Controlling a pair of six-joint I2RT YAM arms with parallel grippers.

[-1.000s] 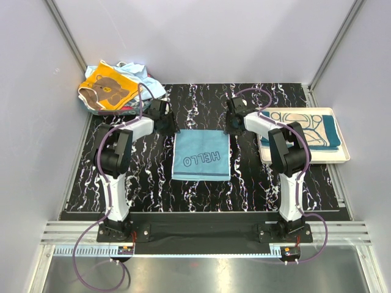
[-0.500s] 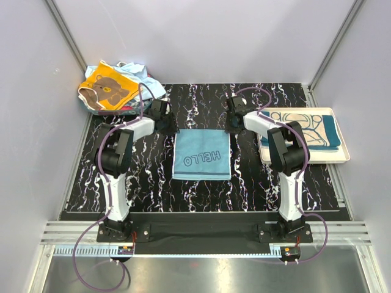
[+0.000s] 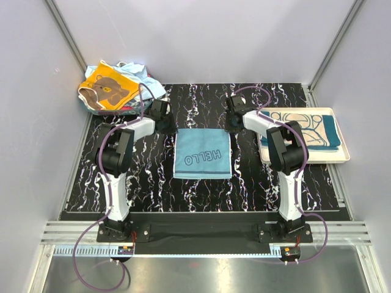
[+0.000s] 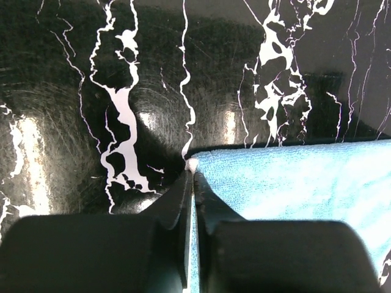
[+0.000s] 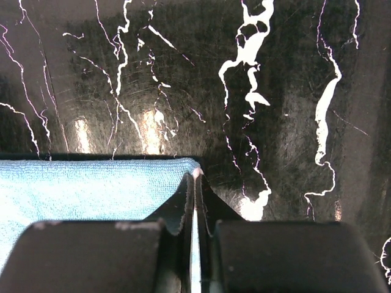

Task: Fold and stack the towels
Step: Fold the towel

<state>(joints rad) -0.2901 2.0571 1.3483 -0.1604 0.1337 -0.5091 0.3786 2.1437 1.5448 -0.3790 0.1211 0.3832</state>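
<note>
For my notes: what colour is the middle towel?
The towel is light blue with dark HELLO lettering; best in top view.

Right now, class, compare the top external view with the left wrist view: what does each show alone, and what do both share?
Only top external: the tray holding the teal towel, the bear towel at far left, the right gripper, the HELLO lettering. Only left wrist: the left gripper pinched shut on the corner of the light blue towel. Both: that towel on the black marbled table.
</note>
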